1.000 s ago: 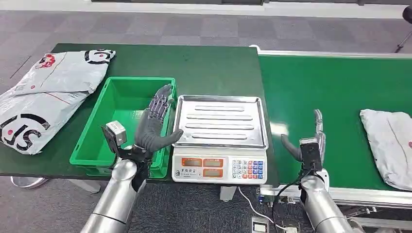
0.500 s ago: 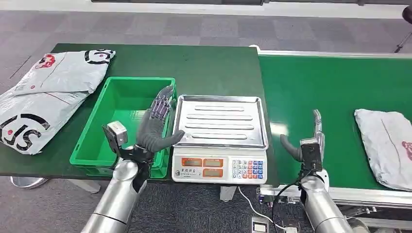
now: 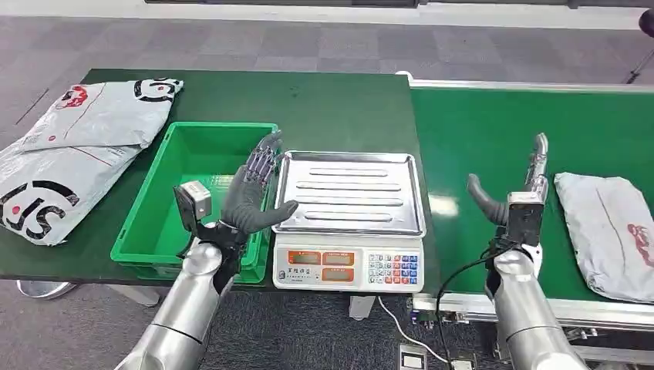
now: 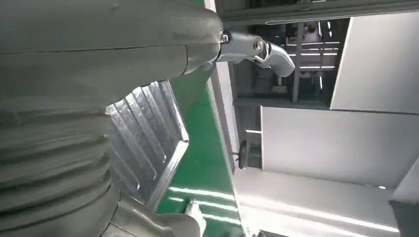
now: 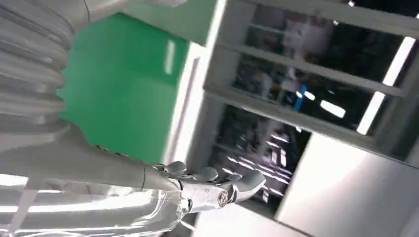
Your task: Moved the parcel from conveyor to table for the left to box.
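Compared with a second ago, your right hand (image 3: pixel 518 193) has risen and moved forward over the green conveyor belt (image 3: pixel 493 131), so it now stands just beside the near edge of the grey plastic mailer parcel (image 3: pixel 609 231), not touching it; its fingers (image 3: pixel 537 158) are straight and spread from the thumb, holding nothing. The parcel itself has travelled further along the belt toward that hand and now shows a red mark on its surface. Your left hand (image 3: pixel 251 196) has shifted only slightly and hangs over the seam between the green plastic bin (image 3: pixel 185 166) and the scale, fingers extended and apart, thumb reaching over the tray's edge, with nothing in it. Count one parcel on the conveyor and two grey printed mailer bags (image 3: pixel 69 154) lying overlapped at the far left of the dark green desk (image 3: pixel 339 108), one bin, and one electronic weighing scale with a ribbed steel tray (image 3: pixel 349 193) and a keypad front. The scale sits between the bin and the belt, on the straight line from the parcel to the bin. A cable (image 3: pixel 401 327) trails from under the scale to the carpeted floor. In the left wrist view the ribbed steel tray (image 4: pixel 148 143) lies close beneath the thumb.
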`<action>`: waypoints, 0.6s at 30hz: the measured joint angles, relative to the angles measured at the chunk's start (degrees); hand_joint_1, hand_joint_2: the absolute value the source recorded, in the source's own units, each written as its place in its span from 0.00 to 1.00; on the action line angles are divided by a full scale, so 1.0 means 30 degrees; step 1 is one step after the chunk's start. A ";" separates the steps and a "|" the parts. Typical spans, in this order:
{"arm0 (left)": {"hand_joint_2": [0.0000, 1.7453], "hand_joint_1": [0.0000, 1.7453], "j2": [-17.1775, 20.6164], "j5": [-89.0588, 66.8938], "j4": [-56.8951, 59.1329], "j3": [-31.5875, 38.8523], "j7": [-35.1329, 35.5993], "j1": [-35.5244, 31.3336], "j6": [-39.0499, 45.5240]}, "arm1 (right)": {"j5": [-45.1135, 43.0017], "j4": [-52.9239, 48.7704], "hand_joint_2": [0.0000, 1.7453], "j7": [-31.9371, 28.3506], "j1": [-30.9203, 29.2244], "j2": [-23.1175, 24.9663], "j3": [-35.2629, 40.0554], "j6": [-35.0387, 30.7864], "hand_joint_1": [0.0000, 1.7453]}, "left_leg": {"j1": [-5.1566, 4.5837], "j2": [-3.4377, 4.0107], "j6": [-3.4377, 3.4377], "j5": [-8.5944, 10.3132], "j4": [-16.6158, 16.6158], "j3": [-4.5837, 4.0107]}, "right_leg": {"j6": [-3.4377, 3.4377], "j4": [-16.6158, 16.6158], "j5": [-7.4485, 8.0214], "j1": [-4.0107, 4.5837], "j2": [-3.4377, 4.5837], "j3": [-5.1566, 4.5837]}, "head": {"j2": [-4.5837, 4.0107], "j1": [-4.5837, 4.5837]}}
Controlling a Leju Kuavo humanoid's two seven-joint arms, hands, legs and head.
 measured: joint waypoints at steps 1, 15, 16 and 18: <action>1.00 0.00 0.0044 0.0059 0.0036 0.0000 0.0000 0.0003 0.0050 | 0.0927 -0.0123 1.00 0.0000 -0.0114 -0.0029 0.0007 -0.0758 0.00 | 0.0000 0.0002 0.0000 0.0000 0.0000 -0.0001 | 0.0000 0.0000 0.0000 0.0000 0.0001 0.0000 | 0.0000 0.0000; 1.00 0.00 0.0722 0.0481 -0.0241 0.0532 -0.0007 0.0484 -0.0576 | 1.0234 0.0220 1.00 0.4537 -0.1524 -0.1596 -0.0285 -0.4384 0.00 | -0.0002 -0.0025 0.0004 0.0002 0.0003 -0.0001 | 0.0001 0.0000 0.0000 -0.0003 -0.0025 0.0008 | 0.0000 0.0000; 1.00 0.00 0.0744 0.0444 -0.0363 0.0575 -0.0007 0.0570 -0.0525 | 1.2320 0.0451 1.00 0.5686 -0.1591 -0.1805 -0.0566 -0.4405 0.00 | -0.0004 -0.0029 0.0004 0.0002 0.0003 -0.0001 | 0.0001 0.0000 0.0000 -0.0004 -0.0028 0.0008 | 0.0000 0.0000; 1.00 0.00 0.0794 0.0437 -0.0605 0.0678 -0.0007 0.0777 -0.0496 | 1.3803 0.1029 1.00 0.6474 -0.1781 -0.2208 -0.1210 -0.4390 0.00 | -0.0005 -0.0056 0.0004 0.0002 0.0003 -0.0010 | 0.0002 -0.0001 0.0000 -0.0005 -0.0046 0.0010 | 0.0000 0.0000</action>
